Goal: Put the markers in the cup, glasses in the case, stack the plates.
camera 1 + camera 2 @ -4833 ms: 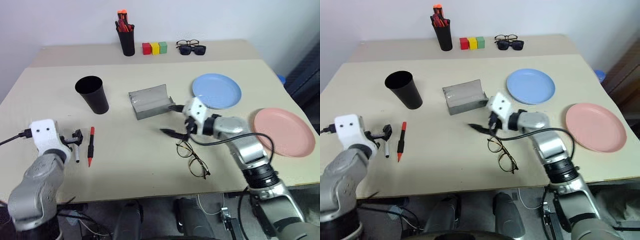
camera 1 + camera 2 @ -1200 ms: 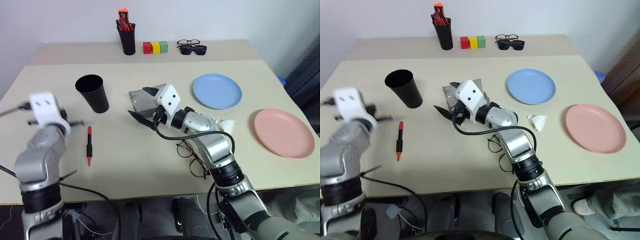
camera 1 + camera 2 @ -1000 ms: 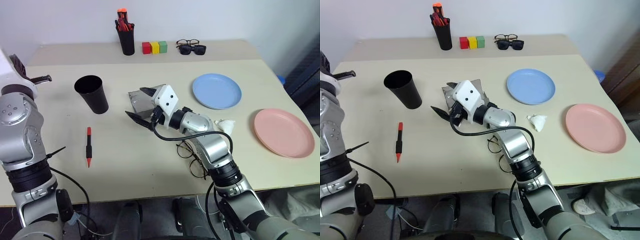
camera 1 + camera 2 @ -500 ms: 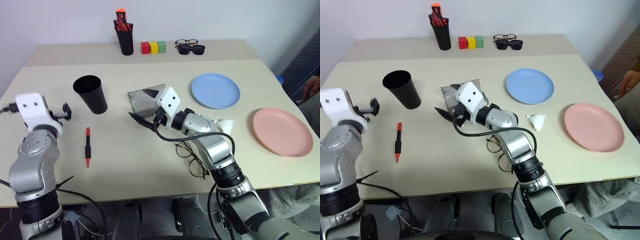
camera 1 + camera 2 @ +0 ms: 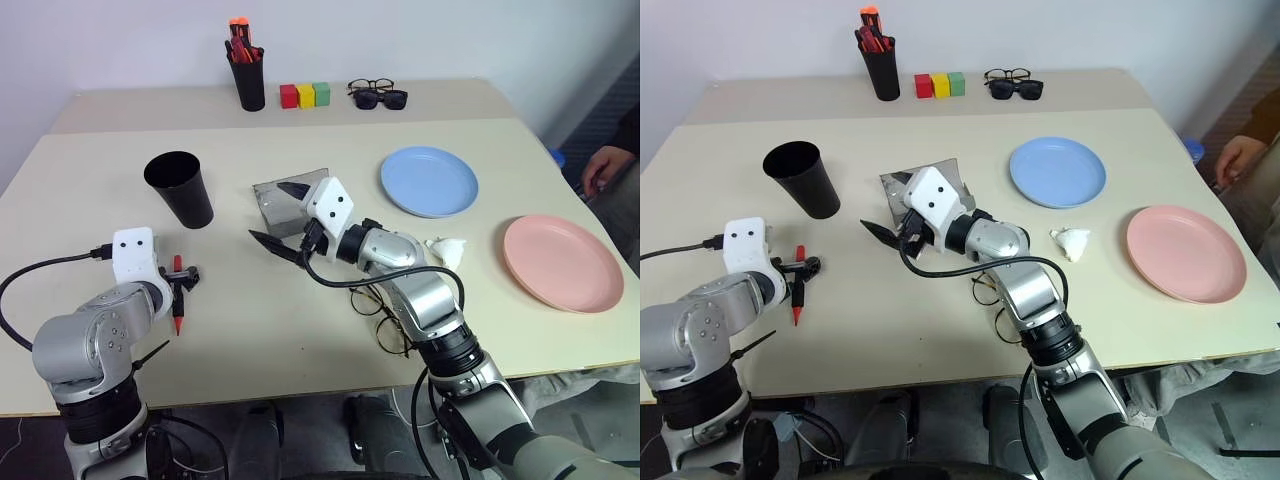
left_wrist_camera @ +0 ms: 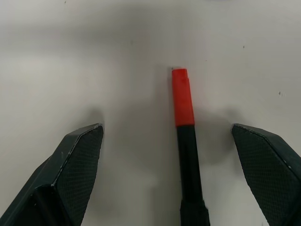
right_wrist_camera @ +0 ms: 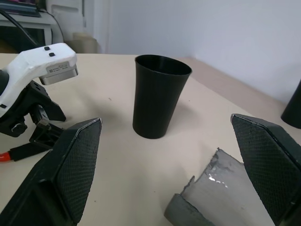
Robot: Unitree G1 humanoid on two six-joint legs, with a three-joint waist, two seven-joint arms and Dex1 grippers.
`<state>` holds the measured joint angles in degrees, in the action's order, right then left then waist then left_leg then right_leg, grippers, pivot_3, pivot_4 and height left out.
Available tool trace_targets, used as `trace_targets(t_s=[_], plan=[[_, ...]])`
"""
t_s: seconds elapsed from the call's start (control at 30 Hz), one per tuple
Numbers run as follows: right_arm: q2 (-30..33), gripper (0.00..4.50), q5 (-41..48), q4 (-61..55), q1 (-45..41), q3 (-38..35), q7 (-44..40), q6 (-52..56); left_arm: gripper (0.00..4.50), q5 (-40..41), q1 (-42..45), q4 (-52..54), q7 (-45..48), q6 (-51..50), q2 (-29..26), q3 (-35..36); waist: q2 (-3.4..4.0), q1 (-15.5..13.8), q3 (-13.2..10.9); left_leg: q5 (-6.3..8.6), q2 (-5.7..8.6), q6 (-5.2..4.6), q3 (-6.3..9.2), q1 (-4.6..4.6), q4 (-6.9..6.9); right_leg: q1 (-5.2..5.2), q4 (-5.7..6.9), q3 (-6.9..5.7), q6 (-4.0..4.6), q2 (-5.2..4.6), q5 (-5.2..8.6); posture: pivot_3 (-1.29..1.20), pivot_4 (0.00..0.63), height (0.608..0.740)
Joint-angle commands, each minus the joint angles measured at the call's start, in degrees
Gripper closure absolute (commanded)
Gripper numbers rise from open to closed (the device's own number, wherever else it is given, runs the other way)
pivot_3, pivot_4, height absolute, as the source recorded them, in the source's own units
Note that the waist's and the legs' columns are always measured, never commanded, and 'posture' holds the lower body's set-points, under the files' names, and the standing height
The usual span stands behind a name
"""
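A red marker (image 5: 177, 303) with a black middle band lies on the table, and its red end (image 6: 182, 98) sits between my fingers in the left wrist view. My left gripper (image 5: 180, 279) is low over it, open, with a finger on each side and not touching it. The black cup (image 5: 180, 188) stands upright just beyond. My right gripper (image 5: 275, 214) hovers open beside the open grey case (image 5: 288, 203), holding nothing. The wire-frame glasses (image 5: 385, 322) lie near the front edge, partly under my right arm. The blue plate (image 5: 428, 181) and the pink plate (image 5: 562, 263) lie apart on the right.
A crumpled white tissue (image 5: 447, 250) lies between the case and the pink plate. A black pen pot (image 5: 248, 78), coloured blocks (image 5: 306, 95) and two more pairs of glasses (image 5: 378, 97) sit along the back. A person's hand (image 5: 604, 165) shows at the right edge.
My left arm has come down from high at the far left to the red marker, and its jaws are still open. The right arm has moved up a little and across toward the grey case. A person's hand has appeared at the right.
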<state>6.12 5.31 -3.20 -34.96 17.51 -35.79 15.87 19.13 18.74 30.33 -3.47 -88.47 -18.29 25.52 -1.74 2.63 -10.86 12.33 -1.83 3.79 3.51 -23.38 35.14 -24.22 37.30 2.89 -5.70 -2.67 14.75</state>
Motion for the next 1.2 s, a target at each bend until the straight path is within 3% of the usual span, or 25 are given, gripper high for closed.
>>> trace_targets(t_s=[0.03, 0.07, 0.17, 0.4, 0.47, 0.6, 0.7, 0.8, 1.0, 1.2], plan=[[-0.4, 0.00, 0.4, -2.0, -0.5, -0.2, 0.3, -0.8, 0.05, -1.0, 0.5, 0.9, 1.0, -1.8, 0.6, 0.6, 0.00, -0.1, 0.0, 0.00, 0.00, 0.00, 0.00, 0.00, 0.00, 0.01, -0.01, 0.00, 0.00, 0.00, 0.00, 0.00, 0.150, 0.740], [-0.4, 0.00, 0.3, -2.1, -0.4, -0.2, 0.3, -0.8, 0.05, -1.2, 0.7, 0.8, 1.2, -2.3, 0.6, 0.6, 0.00, -0.1, 0.0, 0.00, 0.00, 0.00, 0.00, 0.00, 0.00, 0.01, -0.01, 0.00, 0.00, 0.00, 0.00, 0.00, 0.150, 0.740], [-0.4, 0.00, 0.3, -2.3, -0.2, -0.2, 0.5, -0.8, 0.90, -2.4, 1.4, -0.2, 1.0, -3.9, 0.9, 1.1, 0.00, -0.1, 0.0, 0.00, 0.00, 0.00, 0.00, 0.00, 0.00, 0.01, -0.01, 0.00, 0.00, 0.00, 0.00, 0.00, 0.150, 0.740], [-0.3, 0.00, 0.3, -2.4, -0.3, -0.2, 0.6, -0.9, 4.46, -5.5, 2.9, -1.5, 0.9, -2.0, -0.2, 0.6, 0.01, -0.1, 0.0, 0.00, 0.00, 0.00, 0.00, 0.01, 0.00, 0.01, -0.01, 0.00, 0.00, 0.00, 0.00, 0.00, 0.150, 0.740], [-0.3, 0.00, 0.3, -2.4, -0.3, -0.2, 0.6, -0.9, 4.46, -7.2, 3.7, -2.1, 0.2, 3.9, -1.1, 0.6, 0.01, -0.1, 0.0, 0.00, 0.00, 0.00, 0.00, 0.01, -0.01, 0.01, -0.01, 0.00, 0.00, 0.00, 0.00, 0.00, 0.150, 0.740], [-0.5, 0.00, 0.4, -1.8, -0.8, -0.2, 0.5, -1.2, 4.46, -13.7, 7.0, -3.9, -2.0, 38.6, -5.2, -0.2, -0.04, -0.1, 0.0, -0.02, -0.02, 0.04, 0.02, -0.04, -0.02, -0.07, -0.02, 0.00, 0.02, 0.02, -0.01, 0.00, 0.150, 0.740], [-0.7, 0.00, 0.4, -1.3, -1.3, -0.3, 0.5, -1.3, 4.46, -9.5, 12.6, -6.6, -0.2, 50.8, -3.6, 3.9, -0.05, -0.9, 0.0, -0.05, 0.00, 0.10, 0.00, -0.12, -0.02, -0.08, -0.11, -0.03, 0.03, -0.03, -0.02, 0.00, 0.150, 0.740], [-1.3, 0.00, 0.4, -0.5, -1.9, -0.3, 0.5, -1.7, 4.46, -13.4, 20.3, -16.5, 1.1, 64.1, -7.0, -1.0, -0.03, -1.5, 0.0, -0.04, 0.04, 0.10, -0.10, -0.11, -0.03, -0.06, -0.16, 0.01, 0.00, -0.11, -0.03, 0.00, 0.150, 0.740], [-2.3, 0.00, 0.2, 0.7, -3.0, -0.6, 1.5, -2.7, 4.46, -16.0, 26.2, -35.6, 3.2, 81.1, -4.2, -8.2, -0.03, -1.8, 0.0, -0.04, 0.04, 0.09, -0.09, -0.12, 0.00, -0.02, -0.18, 0.01, -0.04, -0.05, -0.05, 0.00, 0.150, 0.740], [-2.7, 0.00, 1.9, 0.1, -3.3, -4.1, 3.7, -0.8, 4.46, -17.1, 24.6, -45.5, 2.8, 90.7, -2.1, -10.5, -0.03, -1.3, 0.0, -0.04, 0.01, 0.08, -0.08, -0.12, -0.02, -0.10, -0.10, 0.01, -0.04, 0.00, -0.05, 0.00, 0.150, 0.740]])
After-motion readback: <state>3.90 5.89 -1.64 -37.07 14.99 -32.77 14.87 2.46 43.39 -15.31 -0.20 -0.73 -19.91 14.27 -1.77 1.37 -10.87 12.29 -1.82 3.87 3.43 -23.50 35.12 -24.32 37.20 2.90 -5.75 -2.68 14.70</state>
